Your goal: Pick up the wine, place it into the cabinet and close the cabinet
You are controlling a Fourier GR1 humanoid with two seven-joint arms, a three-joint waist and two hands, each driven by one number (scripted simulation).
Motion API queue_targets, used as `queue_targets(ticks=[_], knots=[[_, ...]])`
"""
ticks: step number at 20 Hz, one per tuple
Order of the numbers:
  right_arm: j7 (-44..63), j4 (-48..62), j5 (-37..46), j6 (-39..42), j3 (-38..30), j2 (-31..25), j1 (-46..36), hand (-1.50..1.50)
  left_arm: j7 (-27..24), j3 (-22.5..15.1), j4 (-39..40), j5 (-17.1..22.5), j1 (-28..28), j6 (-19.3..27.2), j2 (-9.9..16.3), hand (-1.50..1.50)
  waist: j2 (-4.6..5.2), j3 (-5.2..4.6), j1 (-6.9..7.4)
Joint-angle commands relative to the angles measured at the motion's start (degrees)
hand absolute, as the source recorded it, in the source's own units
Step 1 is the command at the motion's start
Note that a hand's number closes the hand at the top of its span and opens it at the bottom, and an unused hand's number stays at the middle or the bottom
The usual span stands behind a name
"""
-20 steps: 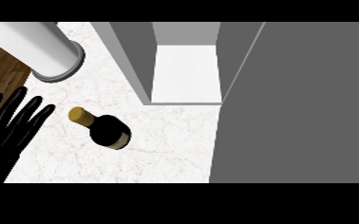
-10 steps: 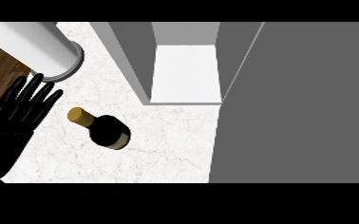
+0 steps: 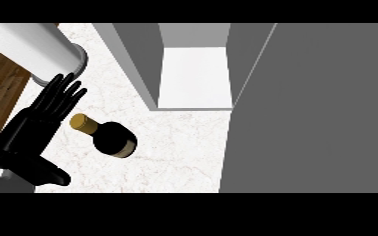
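The black left hand (image 3: 40,122) comes in from the lower left corner of the head view, its fingers (image 3: 65,92) straight, slightly spread and pointing up and away, the thumb (image 3: 50,175) sticking out low toward the right. It holds nothing. It hangs over the white marbled counter top (image 3: 184,145), and its grey forearm barely shows at the very corner.

Just to the right of the palm, close beside it but with a sliver of counter between, is the dark glass wine bottle with a gold-capped neck (image 3: 107,136). The gold cap is the end nearer the hand, level with the base of the fingers, and the dark body runs away from the hand, down and to the right. Whether it stands or lies cannot be told from this steep angle.

Past the fingertips, up and to the left, is a large white cylinder with a grey rim (image 3: 40,52); the fingertips overlap its lower edge in the view. Under it, along the left edge beside the hand, a strip of brown wood surface (image 3: 11,87) shows.

Farther right of the hand and bottle stands the grey open cabinet (image 3: 140,65), its bright white inner floor (image 3: 196,77) in plain view between grey walls. Beyond that, the broad grey cabinet door panel (image 3: 310,110) fills the right side, well apart from the hand.
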Motion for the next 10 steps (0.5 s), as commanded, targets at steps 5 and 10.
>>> queue_targets(ticks=[5,10], knots=[[6.26,-7.92,2.45,-2.69,5.57,1.86,-0.69,-1.50,-10.95,0.10,18.58,-9.36,-4.93,-4.63,-0.20,-1.50,-0.03,-0.06,-0.12],[1.69,-4.29,-1.48,0.26,0.95,1.13,0.64,-1.50,-22.56,-1.19,28.89,-17.80,-6.21,-5.82,-1.18,-1.50,0.02,-0.02,0.07]])
